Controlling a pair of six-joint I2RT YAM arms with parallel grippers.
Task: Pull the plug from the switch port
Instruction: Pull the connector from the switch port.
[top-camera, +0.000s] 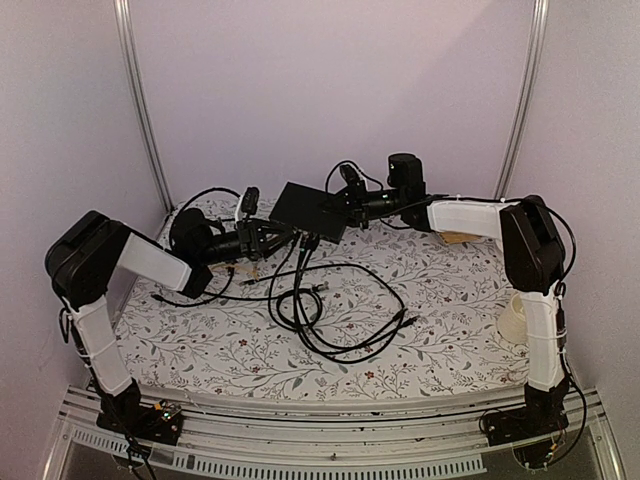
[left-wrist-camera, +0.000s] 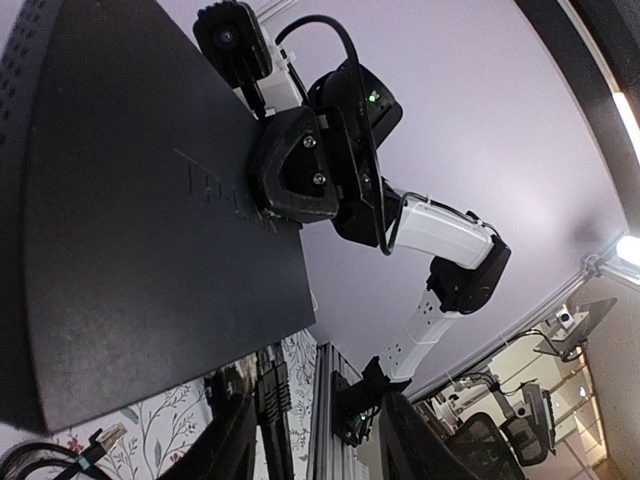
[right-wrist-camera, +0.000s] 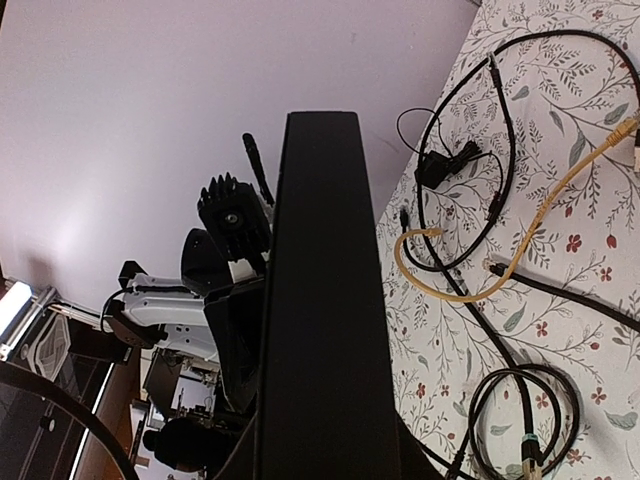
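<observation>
At the left of the flowered table (top-camera: 200, 340), the left gripper (top-camera: 268, 240) is pointing toward the centre. Its jaws are standing apart with the plugged cables (top-camera: 305, 248) between them, not clamped, and a gap is showing on one side. Just to its right, at rear centre, the switch (top-camera: 310, 210) is being held tilted, off the cloth. Cables are trailing from its near edge down to a loose black coil (top-camera: 335, 320). Right of that, the right gripper (top-camera: 345, 203) is clamping the far edge of the switch, jaws closed on the casing. At the far right, a white roll (top-camera: 513, 318) is sitting on the table beside the right arm (top-camera: 540, 300).
</observation>
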